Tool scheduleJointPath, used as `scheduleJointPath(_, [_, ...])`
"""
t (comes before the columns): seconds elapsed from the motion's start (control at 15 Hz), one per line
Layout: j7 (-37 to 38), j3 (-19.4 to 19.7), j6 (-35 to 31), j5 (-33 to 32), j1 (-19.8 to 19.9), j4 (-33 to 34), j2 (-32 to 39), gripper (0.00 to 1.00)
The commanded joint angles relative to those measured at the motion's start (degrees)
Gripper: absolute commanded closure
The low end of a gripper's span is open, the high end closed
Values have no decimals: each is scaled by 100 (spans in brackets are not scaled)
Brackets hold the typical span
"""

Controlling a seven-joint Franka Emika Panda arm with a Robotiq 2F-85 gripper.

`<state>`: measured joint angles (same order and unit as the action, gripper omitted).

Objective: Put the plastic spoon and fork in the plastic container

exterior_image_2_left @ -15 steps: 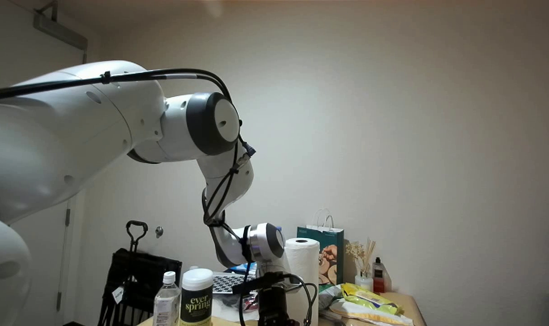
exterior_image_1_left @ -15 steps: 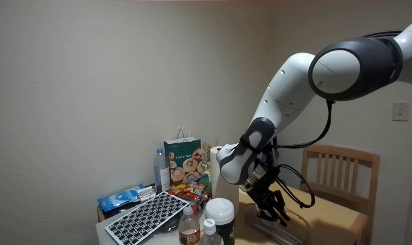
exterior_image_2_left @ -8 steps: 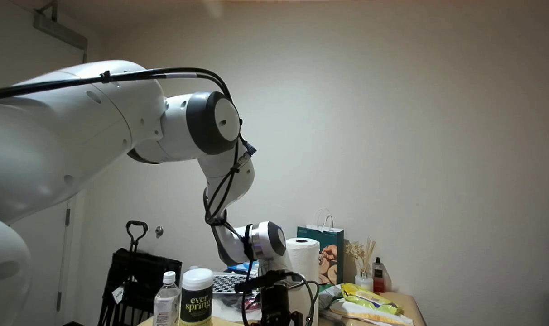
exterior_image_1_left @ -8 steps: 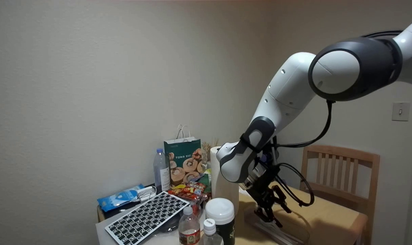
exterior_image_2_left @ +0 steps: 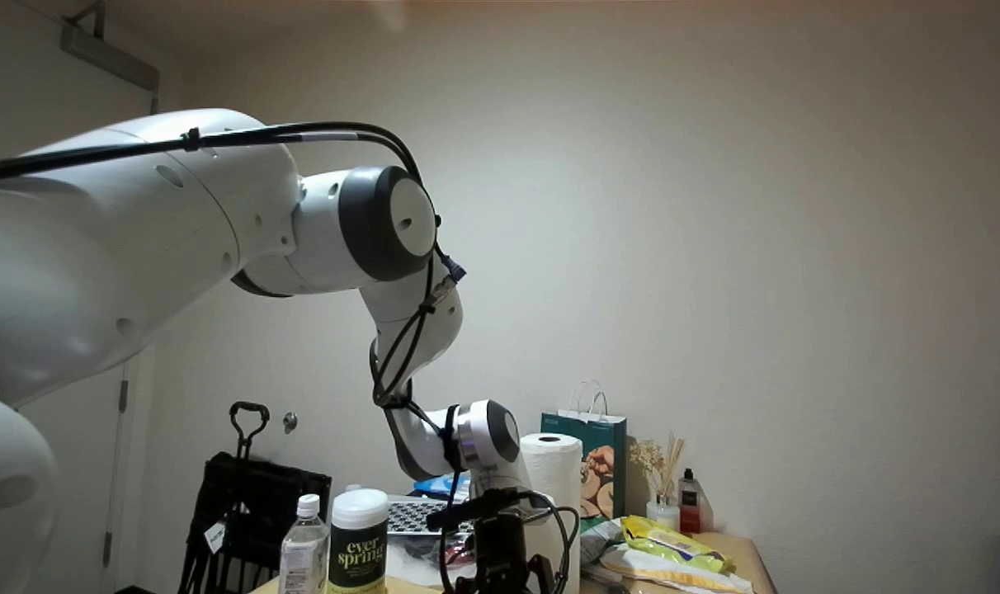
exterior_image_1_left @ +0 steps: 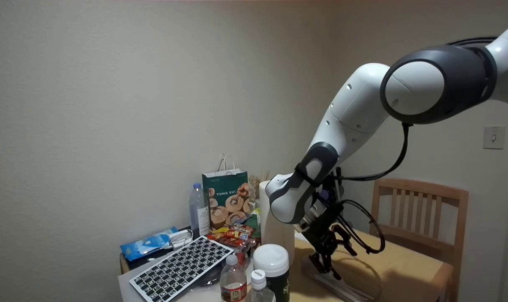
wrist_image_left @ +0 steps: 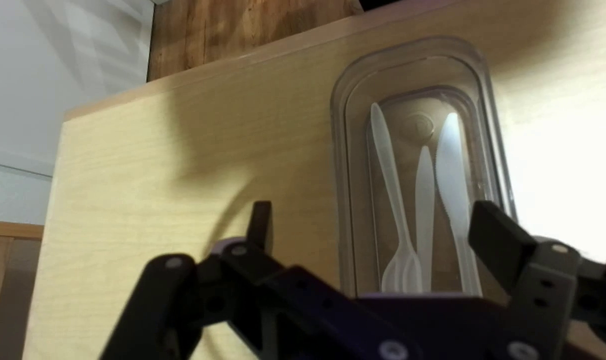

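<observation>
The clear plastic container (wrist_image_left: 353, 165) lies on the table in the wrist view; in an exterior view the container (exterior_image_1_left: 342, 289) is below the hand. Inside it, at left, is a white plastic fork (wrist_image_left: 393, 180), tines toward me. Beside the fork lies a pale utensil (wrist_image_left: 425, 200) whose lower end is hidden, so I cannot tell if it is the spoon. A serrated knife (wrist_image_left: 453, 175) is at right. My gripper (wrist_image_left: 373, 217) hovers above, open and holding nothing, its left finger (wrist_image_left: 261, 225) over bare table and its right over the container. The gripper (exterior_image_1_left: 344, 264) also appears there.
A paper-towel roll (exterior_image_2_left: 551, 478) stands close to the wrist. Nearby are a white-lidded canister (exterior_image_1_left: 271, 260), a bottle (exterior_image_1_left: 234, 279) and a patterned board (exterior_image_1_left: 182, 268). The table's edge (wrist_image_left: 223, 70) runs past the container's far end. A wooden chair (exterior_image_1_left: 421, 222) stands behind.
The fingers have spread from close together to wide apart. My gripper and wrist have risen slightly. The container has stayed where it was.
</observation>
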<state>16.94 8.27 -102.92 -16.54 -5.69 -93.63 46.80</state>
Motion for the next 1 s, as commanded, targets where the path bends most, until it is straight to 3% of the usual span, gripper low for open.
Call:
scheduleJointPath(0.0, [176, -34, 59, 45, 15, 54, 55, 0])
scheduleJointPath(0.53, [1873, 146, 395, 436, -176, 424, 353, 0])
scheduleJointPath(0.6, [1553, 64, 304, 318, -106, 307, 255, 0])
scheduleJointPath(0.93, [1587, 62, 315, 315, -117, 330, 263, 0])
